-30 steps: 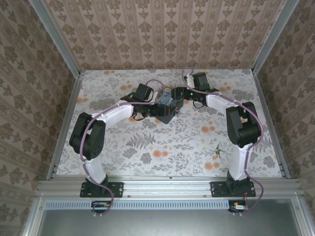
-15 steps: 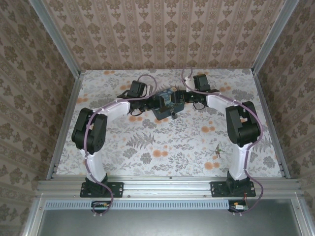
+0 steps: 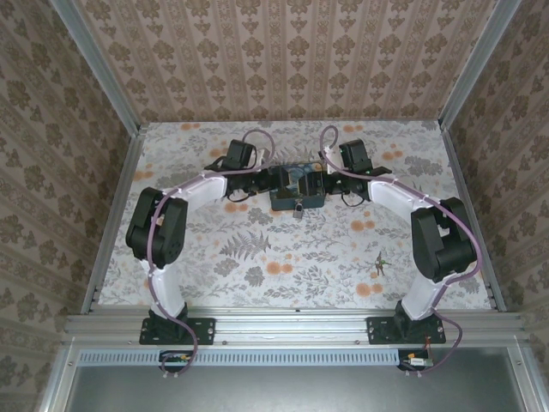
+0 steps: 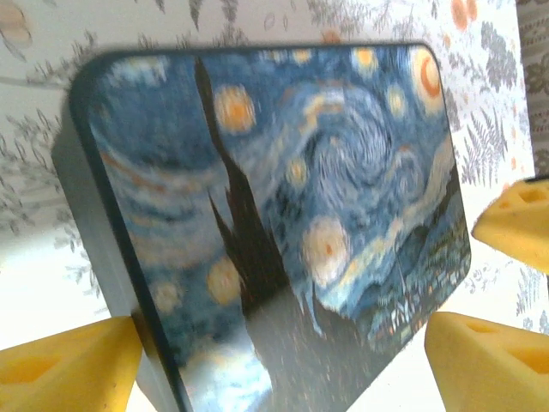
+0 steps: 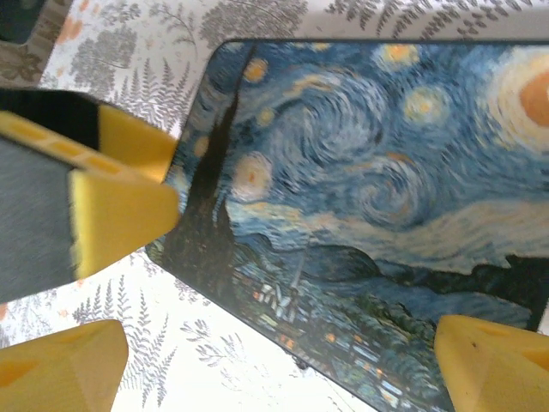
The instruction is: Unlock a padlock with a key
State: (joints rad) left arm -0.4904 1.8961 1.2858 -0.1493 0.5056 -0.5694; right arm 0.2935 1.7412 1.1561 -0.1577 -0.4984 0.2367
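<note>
Left gripper [image 3: 269, 181], right gripper [image 3: 330, 183]: both spread, flanking dark-blue swirl-printed box [image 3: 297, 182]; box lately turned square; small grey padlock [image 3: 296, 209] thereby presented nearward.

The box [image 4: 283, 215] bore a swirling night-sky print — deep blue, with yellow-orange stars and a dark spire. The desk [image 3: 283, 249] was white, strewn with grey ferns and orange blossoms. Fingers [image 4: 60, 369] of the left tool [image 4: 274, 365] were yellow; the arms [image 3: 206, 189] were white with black joints — purple cables alongside.
</note>
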